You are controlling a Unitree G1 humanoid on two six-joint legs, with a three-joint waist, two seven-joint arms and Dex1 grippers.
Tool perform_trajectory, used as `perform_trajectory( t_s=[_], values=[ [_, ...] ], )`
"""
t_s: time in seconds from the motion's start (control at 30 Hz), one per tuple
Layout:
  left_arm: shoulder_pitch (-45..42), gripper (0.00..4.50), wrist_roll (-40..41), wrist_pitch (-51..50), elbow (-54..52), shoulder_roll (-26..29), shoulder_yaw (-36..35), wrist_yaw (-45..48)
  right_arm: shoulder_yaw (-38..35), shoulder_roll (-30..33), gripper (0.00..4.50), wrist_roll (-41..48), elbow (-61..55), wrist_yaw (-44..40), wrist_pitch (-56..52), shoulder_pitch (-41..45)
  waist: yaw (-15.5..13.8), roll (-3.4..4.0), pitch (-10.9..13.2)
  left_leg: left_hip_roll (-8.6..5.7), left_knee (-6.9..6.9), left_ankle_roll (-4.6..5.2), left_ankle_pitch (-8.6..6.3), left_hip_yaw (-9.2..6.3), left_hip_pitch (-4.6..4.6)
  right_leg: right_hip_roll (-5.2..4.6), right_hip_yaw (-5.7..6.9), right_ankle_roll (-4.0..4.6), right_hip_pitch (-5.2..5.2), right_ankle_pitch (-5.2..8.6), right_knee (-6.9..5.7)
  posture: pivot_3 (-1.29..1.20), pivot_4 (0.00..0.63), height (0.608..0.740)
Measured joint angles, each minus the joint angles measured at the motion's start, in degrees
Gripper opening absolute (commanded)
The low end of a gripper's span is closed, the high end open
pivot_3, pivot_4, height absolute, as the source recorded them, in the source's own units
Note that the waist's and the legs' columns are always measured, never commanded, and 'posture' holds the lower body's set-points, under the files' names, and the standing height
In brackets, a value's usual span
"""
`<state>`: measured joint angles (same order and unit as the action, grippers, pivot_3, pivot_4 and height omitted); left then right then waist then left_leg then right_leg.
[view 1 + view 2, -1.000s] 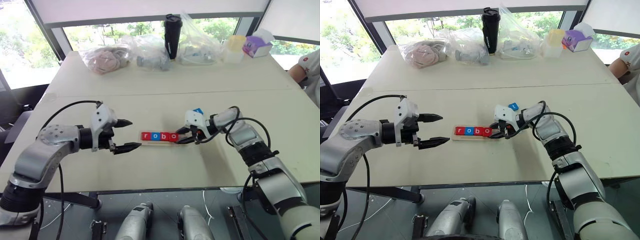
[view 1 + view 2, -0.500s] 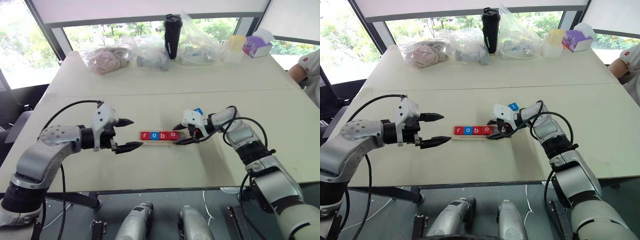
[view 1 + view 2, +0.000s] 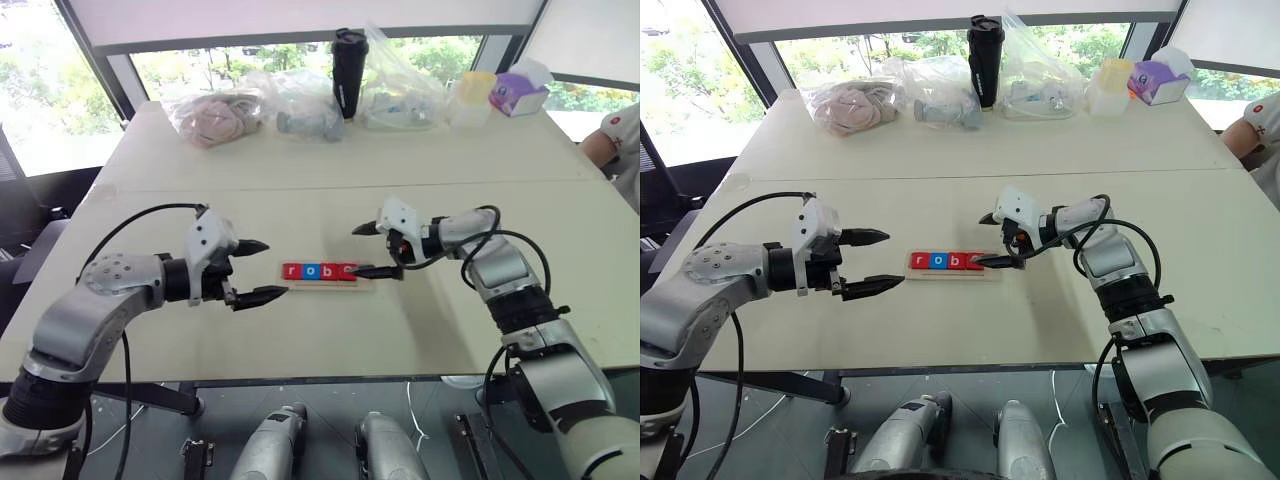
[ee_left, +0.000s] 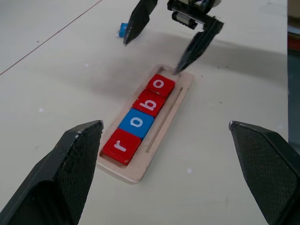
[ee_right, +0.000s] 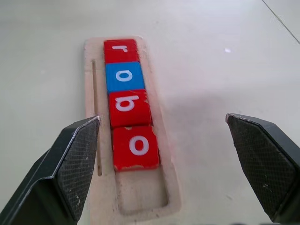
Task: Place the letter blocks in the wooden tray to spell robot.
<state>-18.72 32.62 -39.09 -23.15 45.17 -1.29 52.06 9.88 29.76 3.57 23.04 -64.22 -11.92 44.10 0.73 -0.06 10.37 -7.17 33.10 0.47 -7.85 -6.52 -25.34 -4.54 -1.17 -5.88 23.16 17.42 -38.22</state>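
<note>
The wooden tray (image 5: 143, 192) lies mid-table and holds four letter blocks in a row: red r (image 5: 121, 50), blue o (image 5: 124, 76), red b (image 5: 129, 107) and red o (image 5: 136, 146). The slot at its right end is bare. My right gripper (image 3: 360, 250) hovers open just above that end and holds nothing. Its lower fingertip is over the last red o. A blue block (image 4: 123, 29) lies on the table beyond the right gripper. My left gripper (image 3: 270, 268) stands open and holds nothing, a short way left of the tray and level with it.
Along the table's far edge stand plastic bags (image 3: 215, 115), a black cup (image 3: 346, 60), a yellow-lidded container (image 3: 472, 92) and a purple tissue box (image 3: 520, 95). A person's arm (image 3: 620, 130) shows at the right edge. A seam (image 3: 300, 188) crosses the table behind the tray.
My right gripper has opened, letting go of the red o in the fourth slot, and has risen a little off the tray. The left arm has kept still.
</note>
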Motion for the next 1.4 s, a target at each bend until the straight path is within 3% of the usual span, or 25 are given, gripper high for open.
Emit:
perform_trajectory(
  t_s=[0.13,0.3,0.47,0.7,0.8,0.93,0.97,1.17,1.27,1.4],
  values=[
    [-1.23,4.50,3.37,-1.48,-0.07,-3.40,-2.25,-2.37,-7.93,0.03,4.44,-0.82,8.73,16.77,-0.92,3.51,-0.15,-0.01,0.00,0.00,0.02,-0.04,0.03,0.00,0.00,0.01,0.02,0.05,-0.01,-0.02,0.00,0.00,0.150,0.740],
    [-5.13,4.50,3.59,-0.57,1.20,-6.42,-3.70,-5.95,-13.68,-2.56,4.44,0.18,11.67,28.98,-9.65,4.17,0.17,-0.01,-0.01,0.01,-0.03,0.04,0.15,0.00,0.00,0.03,0.01,0.03,-0.13,-0.04,-0.03,0.00,0.150,0.740],
    [-6.67,4.50,0.42,2.12,3.17,-6.88,-1.98,-6.30,-14.91,-7.72,4.44,3.66,3.80,32.47,-19.79,-1.58,0.30,0.01,-0.02,0.01,-0.08,0.05,0.15,0.03,-0.01,0.03,-0.02,-0.01,-0.07,-0.06,-0.10,0.00,0.150,0.740],
    [-6.61,4.50,-3.14,5.75,6.37,-8.32,0.39,-5.96,-12.31,-9.59,4.44,1.94,4.21,37.11,-18.56,-2.03,0.06,0.01,-0.02,0.00,0.01,0.02,0.18,0.03,0.00,0.04,-0.02,-0.04,-0.10,-0.12,-0.11,0.00,0.150,0.740],
    [-6.60,4.50,-3.43,6.07,6.69,-8.33,0.39,-5.85,-11.66,-9.83,3.55,0.57,7.34,39.42,-17.51,-0.85,0.17,0.01,-0.02,-0.01,-0.01,0.01,0.19,0.03,0.00,0.04,-0.02,-0.04,-0.09,-0.12,-0.11,0.00,0.150,0.740],
    [-6.42,4.50,-3.48,6.14,6.88,-8.31,0.38,-5.86,-10.83,-10.53,1.40,-0.30,8.79,41.12,-16.68,-0.02,0.26,0.01,-0.02,0.00,-0.03,0.01,0.19,0.03,0.00,0.05,-0.02,-0.04,-0.08,-0.12,-0.12,0.00,0.150,0.740],
    [-6.26,4.50,-3.50,6.14,6.88,-8.30,0.38,-5.87,-10.77,-10.57,1.19,-0.42,8.77,41.34,-16.57,0.00,0.26,0.01,-0.02,0.00,-0.02,0.01,0.19,0.03,0.00,0.05,-0.02,-0.05,-0.09,-0.12,-0.11,0.00,0.150,0.740],
    [-5.90,4.50,-3.70,6.14,6.73,-8.30,0.37,-5.95,-11.01,-10.57,1.19,0.00,3.76,42.41,-19.46,-1.48,0.13,0.01,-0.02,0.00,-0.01,0.01,0.19,0.02,-0.01,0.05,-0.03,-0.05,-0.06,-0.13,-0.12,0.00,0.150,0.740],
    [-5.56,4.50,-3.72,6.00,6.03,-8.26,0.48,-5.90,-12.88,-10.72,1.19,-0.08,-9.25,46.53,-26.38,-5.63,-0.09,0.01,-0.02,0.00,-0.07,0.00,0.19,0.00,-0.06,0.04,-0.03,-0.05,0.04,-0.13,-0.12,0.00,0.150,0.740],
    [-4.08,4.50,-4.02,5.91,4.54,-7.57,1.54,-4.68,-19.28,-15.32,1.19,0.09,-32.03,54.88,-43.66,-15.26,-0.21,0.02,-0.04,0.00,-0.12,0.00,0.16,-0.04,-0.07,0.04,-0.03,-0.04,0.07,-0.12,-0.12,0.00,0.150,0.740]
  ],
)
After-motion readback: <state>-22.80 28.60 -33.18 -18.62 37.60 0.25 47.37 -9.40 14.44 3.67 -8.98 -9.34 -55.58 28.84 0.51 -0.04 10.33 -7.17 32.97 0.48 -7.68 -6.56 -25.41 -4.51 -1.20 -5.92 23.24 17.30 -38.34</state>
